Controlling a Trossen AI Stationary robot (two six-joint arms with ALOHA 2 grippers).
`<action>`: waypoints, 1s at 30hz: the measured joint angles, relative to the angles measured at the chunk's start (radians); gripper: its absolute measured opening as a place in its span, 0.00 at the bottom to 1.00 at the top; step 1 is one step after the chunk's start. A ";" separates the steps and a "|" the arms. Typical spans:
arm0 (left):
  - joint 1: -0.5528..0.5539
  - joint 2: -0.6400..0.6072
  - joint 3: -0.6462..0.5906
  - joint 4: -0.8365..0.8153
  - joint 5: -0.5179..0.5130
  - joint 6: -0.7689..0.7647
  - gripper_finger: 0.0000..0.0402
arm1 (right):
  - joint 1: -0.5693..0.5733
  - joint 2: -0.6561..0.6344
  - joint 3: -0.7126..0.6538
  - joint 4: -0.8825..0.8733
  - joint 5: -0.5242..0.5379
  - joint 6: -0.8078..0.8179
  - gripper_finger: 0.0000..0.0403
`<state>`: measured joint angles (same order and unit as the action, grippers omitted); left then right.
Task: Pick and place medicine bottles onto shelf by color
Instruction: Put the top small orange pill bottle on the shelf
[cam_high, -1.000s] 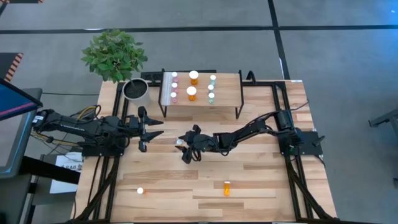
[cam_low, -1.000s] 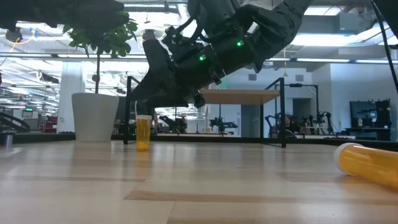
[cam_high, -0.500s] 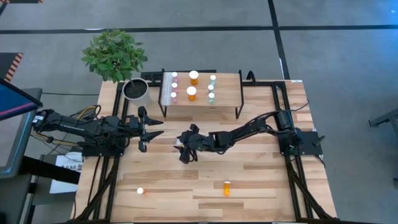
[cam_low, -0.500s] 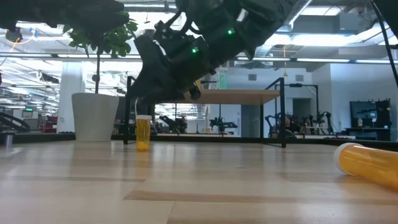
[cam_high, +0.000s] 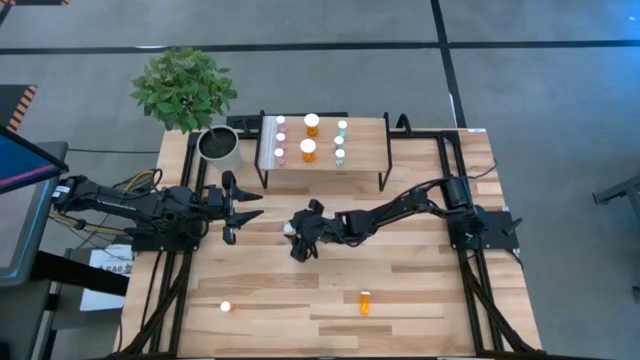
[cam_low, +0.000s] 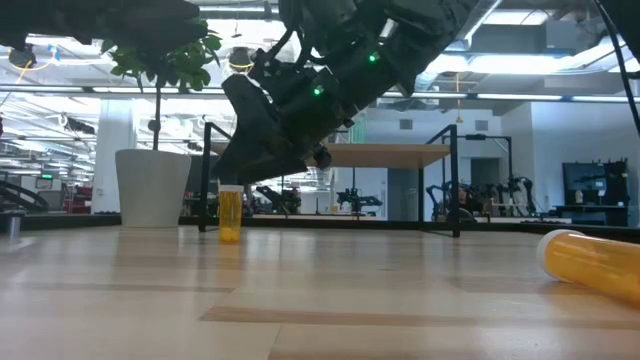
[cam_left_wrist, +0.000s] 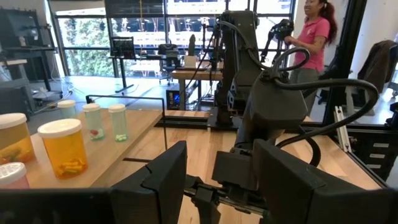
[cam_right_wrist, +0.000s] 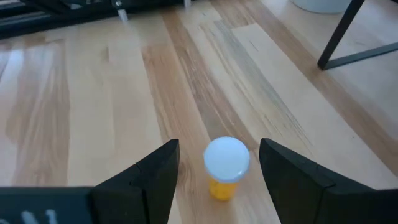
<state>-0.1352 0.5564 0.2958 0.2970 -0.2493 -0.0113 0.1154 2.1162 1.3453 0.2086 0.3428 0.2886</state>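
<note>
A small orange medicine bottle (cam_right_wrist: 226, 165) with a white cap stands upright on the table, a little in front of the shelf (cam_high: 365, 150). My right gripper (cam_right_wrist: 219, 150) is open, slanting down over it, one finger on each side and a gap to both; the low view shows this bottle (cam_low: 230, 212) below the right gripper (cam_low: 262, 165). My left gripper (cam_high: 245, 208) hangs open and level at the table's left, empty. On the shelf stand pink (cam_high: 280, 138), orange (cam_high: 310, 136) and pale green bottles (cam_high: 340, 140).
Another orange bottle (cam_high: 365, 302) lies on its side near the front edge, and a white-capped one (cam_high: 225, 306) stands at the front left. A potted plant (cam_high: 220, 147) stands left of the shelf. A person (cam_left_wrist: 314, 37) stands in the room beyond the table.
My right gripper has changed its tilt and shifted slightly toward the table's left, staying open over the standing orange bottle. The bottle has kept its place.
</note>
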 joint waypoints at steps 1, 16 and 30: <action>0.000 0.000 0.000 0.000 0.000 0.000 0.43 | 0.000 0.000 0.000 -0.004 0.000 0.000 0.61; 0.000 0.000 0.000 0.000 0.000 -0.001 0.43 | -0.025 0.013 0.000 -0.012 -0.006 0.024 0.61; 0.000 -0.001 0.000 -0.012 0.003 -0.001 0.43 | -0.033 0.102 0.040 -0.006 -0.051 0.043 0.61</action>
<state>-0.1352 0.5557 0.2955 0.2847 -0.2459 -0.0120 0.0823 2.2184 1.3855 0.2028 0.2914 0.3320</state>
